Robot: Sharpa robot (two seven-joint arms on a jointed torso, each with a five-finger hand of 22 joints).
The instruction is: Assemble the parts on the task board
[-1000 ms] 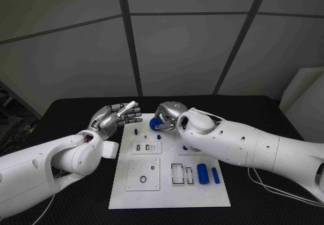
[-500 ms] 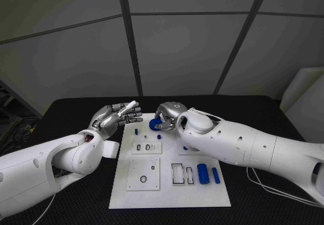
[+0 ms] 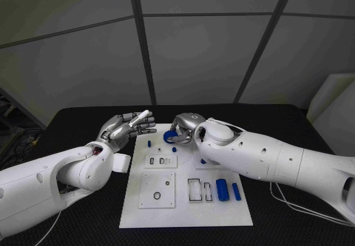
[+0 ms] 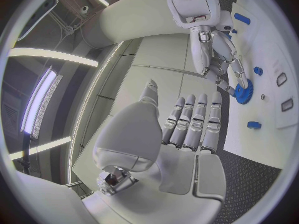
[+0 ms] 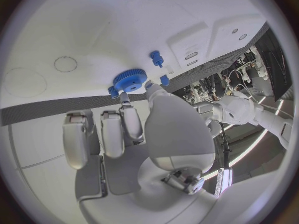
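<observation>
Black desk (image 3: 81,120), white task board (image 3: 185,210) in the middle, and the right robot hand (image 3: 186,126) is down over the board's far end with its fingers curled on a blue gear (image 3: 171,136). In the right wrist view the gear (image 5: 130,79) sits right at the fingertips (image 5: 126,106), pinched there, flat against the board. Just beside that hand, toward the left robot hand, two small blue pegs (image 3: 149,144) stand on the board, with a third small blue piece (image 3: 202,161) tucked under the right forearm. Nearer the robot, well apart from the hand, two blue cylinders (image 3: 222,189) lie side by side next to a rectangular slot (image 3: 194,189). Two raised white plates carry cut-outs, one small (image 3: 161,161), one larger (image 3: 157,189).

The left robot hand (image 3: 127,127) hangs just off the board's far left corner, palm turned inward, fingers stretched out and close together, holding nothing. The left wrist view shows its fingers (image 4: 194,122) lying straight in a row, with the gear (image 4: 243,90) beyond them.
</observation>
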